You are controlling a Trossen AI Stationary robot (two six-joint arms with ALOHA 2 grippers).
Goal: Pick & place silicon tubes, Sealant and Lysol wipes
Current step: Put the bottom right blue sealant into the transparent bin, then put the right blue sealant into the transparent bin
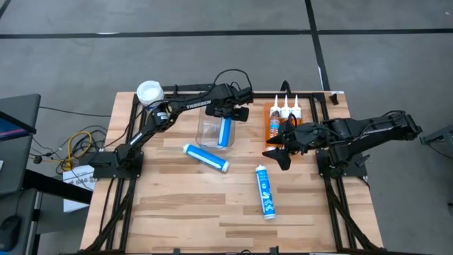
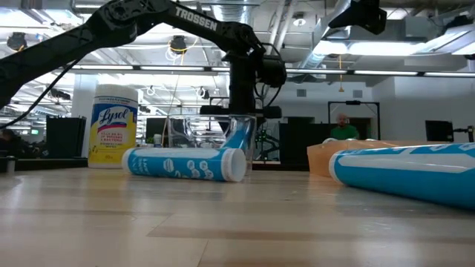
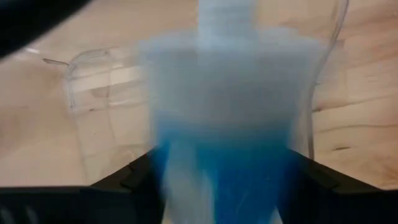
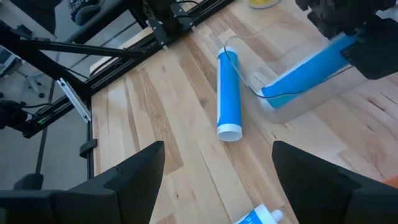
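Observation:
My left gripper [image 1: 231, 112] is over a clear plastic bin [image 1: 209, 133] at the table's far middle, opening around a blue silicone tube [image 1: 226, 132] that slants down into the bin. Two more blue tubes lie flat on the table, one [image 1: 207, 157] just in front of the bin and one [image 1: 265, 191] nearer the front. The Lysol wipes canister [image 1: 149, 92], with a white lid and yellow label, stands upright at the far left. My right gripper [image 1: 280, 156] is open and empty, beside an orange tray [image 1: 271, 106] of sealant tubes [image 1: 287, 108]. My left gripper has the blue tube's body [image 3: 217, 180] between its two fingers [image 3: 127, 180], at the tube's upper end. The fingers come from above, pointing down. The tube is tilted, its white capped end [image 3: 227, 56] down inside the bin; whether it touches the bin's floor I cannot tell.
The bin also shows in the low view [image 2: 211, 137], with the lying tube [image 2: 185, 163] in front of it and the Lysol canister [image 2: 113, 124] to its left. Black frame rails [image 1: 127, 212] run along the table's sides. Bare wood [image 1: 177, 212] lies at the front left.

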